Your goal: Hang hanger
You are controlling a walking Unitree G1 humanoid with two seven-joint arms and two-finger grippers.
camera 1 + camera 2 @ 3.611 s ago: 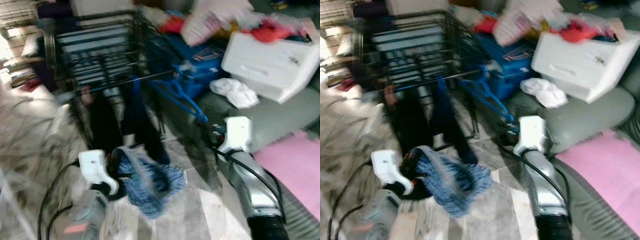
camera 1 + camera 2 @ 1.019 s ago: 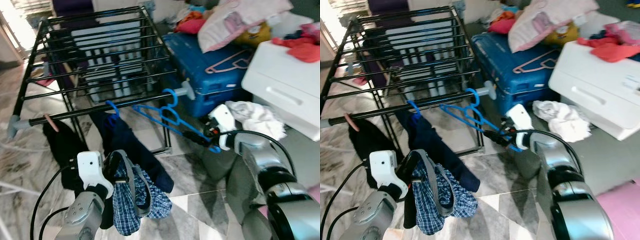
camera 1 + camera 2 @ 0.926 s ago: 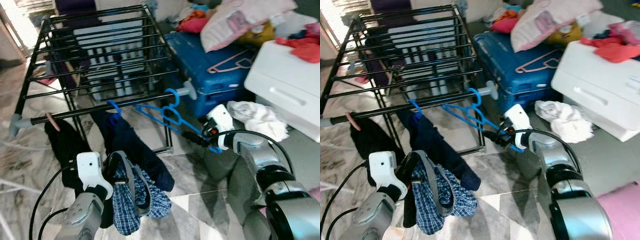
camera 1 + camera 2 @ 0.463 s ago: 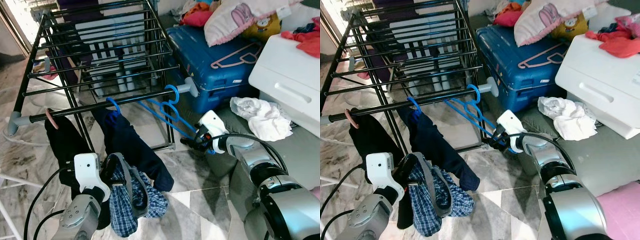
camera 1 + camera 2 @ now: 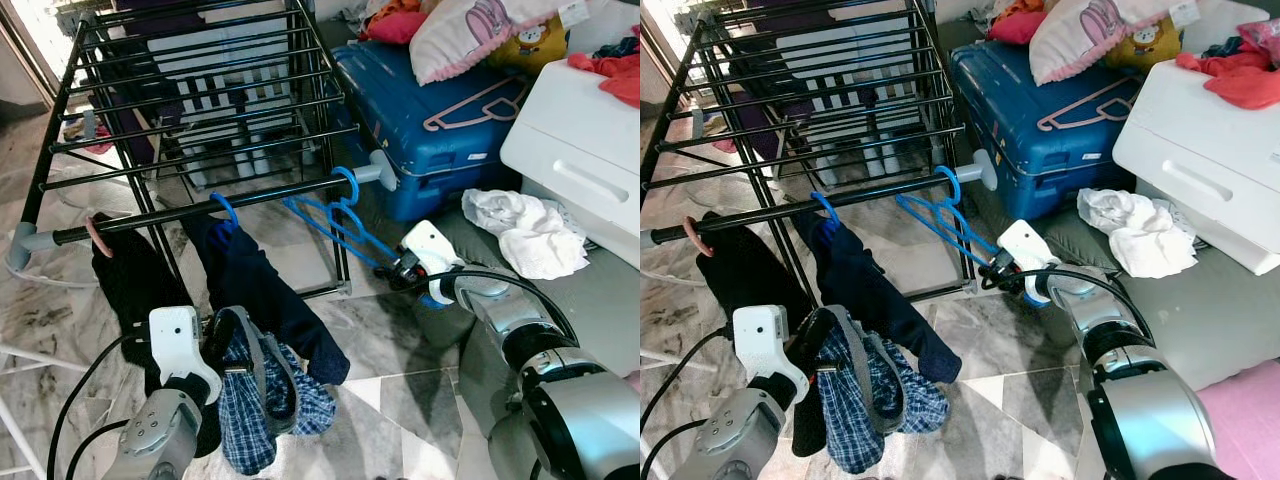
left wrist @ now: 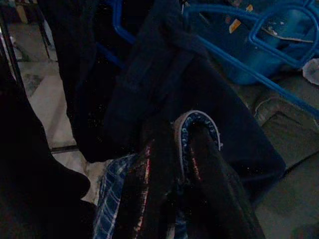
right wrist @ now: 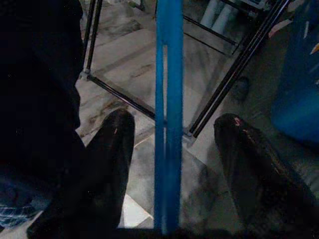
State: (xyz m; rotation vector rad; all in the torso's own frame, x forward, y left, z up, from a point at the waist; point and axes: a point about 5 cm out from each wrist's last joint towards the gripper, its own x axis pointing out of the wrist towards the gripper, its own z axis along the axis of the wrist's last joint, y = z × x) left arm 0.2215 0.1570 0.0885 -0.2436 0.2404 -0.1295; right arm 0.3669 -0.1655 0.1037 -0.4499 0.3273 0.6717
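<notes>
Rack (image 5: pixel 190 110): black metal drying rack standing on the marble floor (image 5: pixel 400 350); front rail runs from a grey end cap at the left to a grey end cap (image 5: pixel 381 171) at the right.
Hanger (image 5: pixel 335 222): blue plastic; its hook is over the front rail, just beside the right end cap. The body slants down and away from the rail toward the right end effector.
Right end effector (image 5: pixel 392 275): at the lower end of the hanger, below the rail's right end. In the right wrist view the two black fingers (image 7: pixel 107 164) are spread apart, with the blue hanger bar (image 7: pixel 167 114) running between them and touching neither.
Left end effector (image 5: pixel 215 335): low at the near left, in front of the rack. Its fingers are closed on the waistband (image 6: pixel 197 132) of the plaid shorts (image 5: pixel 255 400), which hang down from it.
Second hanger (image 5: pixel 222 212): blue hook over the front rail near its middle, carrying a dark garment (image 5: pixel 265 300) that hangs clear of the floor.
Pink hook (image 5: pixel 97 232): on the front rail near its left end, with a black garment (image 5: pixel 135 285) below it.
Suitcase (image 5: pixel 430 120): blue, lying flat just beyond the rack's right end; a pink hanger (image 5: pixel 475 105) lies on top.
Pillow (image 5: pixel 480 30): pink and white, resting on the suitcase's far edge.
White box (image 5: pixel 580 150): right of the suitcase, with red cloth (image 5: pixel 615 75) on top.
White cloth (image 5: pixel 525 230): crumpled in front of the white box, on a grey surface.
</notes>
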